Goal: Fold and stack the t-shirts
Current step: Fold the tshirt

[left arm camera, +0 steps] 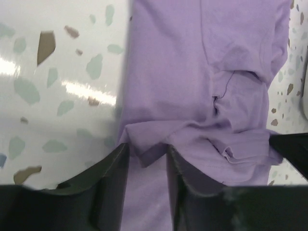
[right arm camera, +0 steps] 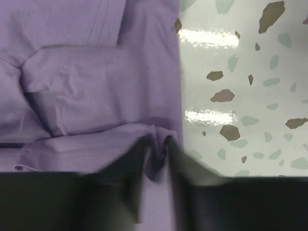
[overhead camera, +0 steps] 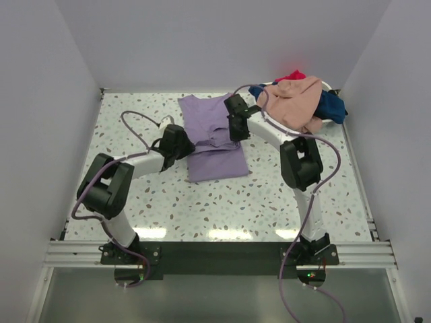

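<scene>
White walls close in a speckled terrazzo tabletop [overhead camera: 269, 195], and the lavender t-shirt [overhead camera: 215, 158] lies flat on it between the two pincers, partly folded, with its lower part doubled over.

The left pincer [overhead camera: 183, 143] sits at the shirt's left edge. Seen from its wrist, the left pincer [left arm camera: 144, 154] has its fingers parted, released. A rumpled fold of the shirt [left arm camera: 192, 72] lies loosely in the gap, and more lavender cloth spreads ahead of it and to its right. Bare tabletop [left arm camera: 57, 96] lies to its left.

The right pincer [overhead camera: 236, 132] is low over the shirt's right edge, farther back than the left one. In its wrist view the right pincer [right arm camera: 158, 144] has its fingers close together, but opening to let go of a small pucker of the lavender fabric [right arm camera: 96, 72]. The rest of the cloth runs ahead and to its left, with tabletop [right arm camera: 240, 96] to its right.

Behind and to the right of the right pincer, near the back corner, stands a white basket [overhead camera: 330, 86]. It is heaped with a peach-pink t-shirt [overhead camera: 293, 101] that spills over its near rim. A navy t-shirt [overhead camera: 331, 106] hangs out on the far right, and a bit of a red t-shirt [overhead camera: 295, 75] shows on top. The right arm's upper link passes just in front of that heap.
</scene>
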Available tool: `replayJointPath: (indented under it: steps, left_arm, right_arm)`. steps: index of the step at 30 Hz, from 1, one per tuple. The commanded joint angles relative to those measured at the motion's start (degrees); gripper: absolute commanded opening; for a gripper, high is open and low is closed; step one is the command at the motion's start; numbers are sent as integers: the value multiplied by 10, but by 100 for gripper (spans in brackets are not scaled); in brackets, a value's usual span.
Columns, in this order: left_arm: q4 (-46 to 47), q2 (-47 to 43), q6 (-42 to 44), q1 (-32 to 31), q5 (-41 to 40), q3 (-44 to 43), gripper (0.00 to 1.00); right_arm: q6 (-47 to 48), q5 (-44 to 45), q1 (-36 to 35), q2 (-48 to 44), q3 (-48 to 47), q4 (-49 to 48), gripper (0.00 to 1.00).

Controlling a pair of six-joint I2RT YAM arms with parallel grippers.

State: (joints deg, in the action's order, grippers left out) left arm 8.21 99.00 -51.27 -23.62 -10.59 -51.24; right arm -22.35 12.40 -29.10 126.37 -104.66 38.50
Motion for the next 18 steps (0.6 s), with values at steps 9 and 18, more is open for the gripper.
replayJointPath:
  steps: [9,18]
  left_arm:
    - [38,-90,60,0,-34,-38,95]
    - [82,-115,67,-99,-28,69,99]
  right_arm:
    - [30,-33,15,-143,13,-41,74]
    - [-12,-162,9,-217,183,-133,74]
